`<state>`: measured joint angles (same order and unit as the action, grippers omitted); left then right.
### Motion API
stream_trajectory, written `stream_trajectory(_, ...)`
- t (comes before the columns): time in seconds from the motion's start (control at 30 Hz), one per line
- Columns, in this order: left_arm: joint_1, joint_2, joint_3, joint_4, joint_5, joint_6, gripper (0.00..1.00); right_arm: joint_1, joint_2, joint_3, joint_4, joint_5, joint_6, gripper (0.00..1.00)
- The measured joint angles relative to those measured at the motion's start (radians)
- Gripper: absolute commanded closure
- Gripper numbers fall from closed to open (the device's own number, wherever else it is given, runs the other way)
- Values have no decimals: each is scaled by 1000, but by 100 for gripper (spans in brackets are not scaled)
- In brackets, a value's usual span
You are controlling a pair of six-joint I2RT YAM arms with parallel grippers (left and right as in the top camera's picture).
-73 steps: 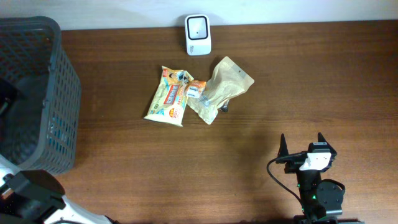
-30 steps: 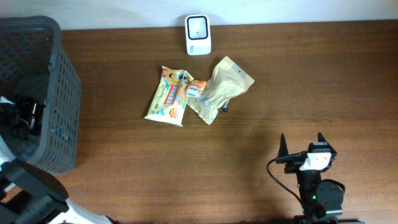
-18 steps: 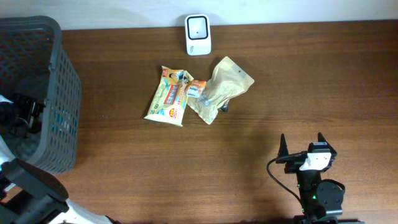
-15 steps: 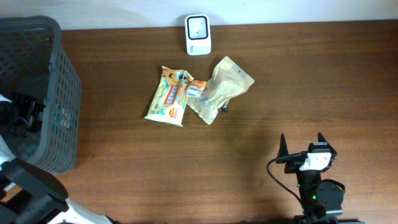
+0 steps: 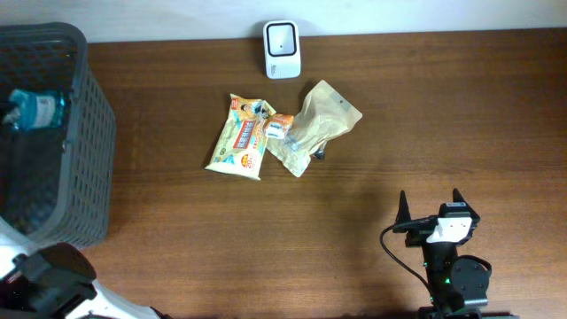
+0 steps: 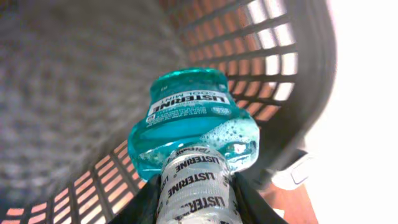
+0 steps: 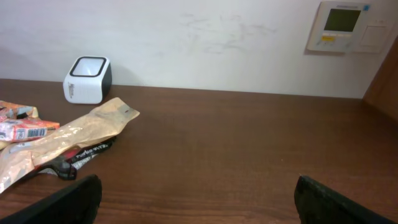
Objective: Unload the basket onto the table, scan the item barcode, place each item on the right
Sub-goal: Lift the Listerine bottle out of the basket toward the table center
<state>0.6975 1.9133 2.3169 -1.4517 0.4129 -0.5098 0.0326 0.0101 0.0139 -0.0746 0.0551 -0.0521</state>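
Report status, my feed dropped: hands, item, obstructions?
Left hand shut on mouthwash bottle, at the basket. Right hand open, empty. Snack packets lie in front of scanner.

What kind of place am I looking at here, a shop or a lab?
Probably a mock shop checkout set up indoors: a barcode scanner stands on a wooden table, packaged snacks lie near it, and a mouthwash bottle is inside a grey basket.
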Motion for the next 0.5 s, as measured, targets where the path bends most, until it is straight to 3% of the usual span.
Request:
stream_trajectory(0.27,-2,0,309,-80,90,0,94,0,0,0,0,0,-1,2)
stream_trajectory(0.5,-88,-10,359,-83,224,0,95,0,0,0,0,0,0,2)
